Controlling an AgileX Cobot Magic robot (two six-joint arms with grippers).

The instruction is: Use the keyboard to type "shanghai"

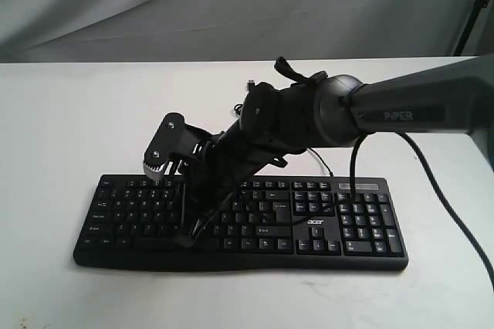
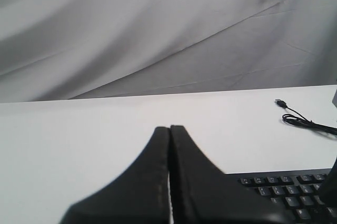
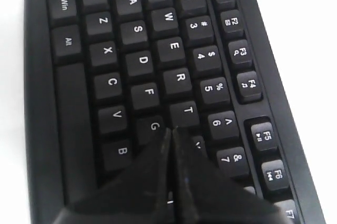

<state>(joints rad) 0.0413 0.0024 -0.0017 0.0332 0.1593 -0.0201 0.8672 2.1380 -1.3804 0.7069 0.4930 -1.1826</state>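
The black acer keyboard (image 1: 324,225) lies on the white table, number pad to the right. My right arm reaches across it from the right. Its gripper (image 1: 185,241) is shut and points down onto the left half of the keys. In the right wrist view the shut tips (image 3: 172,129) sit at the edge of the G key (image 3: 152,127), just below T; the keys under the fingers are hidden. My left gripper (image 2: 169,128) is shut on nothing and hovers over bare table, with the keyboard's corner (image 2: 295,192) beside it. The exterior view does not show the left gripper.
The keyboard's thin black USB cable (image 2: 303,122) lies coiled on the table behind it, plug (image 1: 251,83) loose. A grey cloth backdrop (image 1: 231,5) hangs behind the table. The right arm's own cable (image 1: 448,205) loops down at the right.
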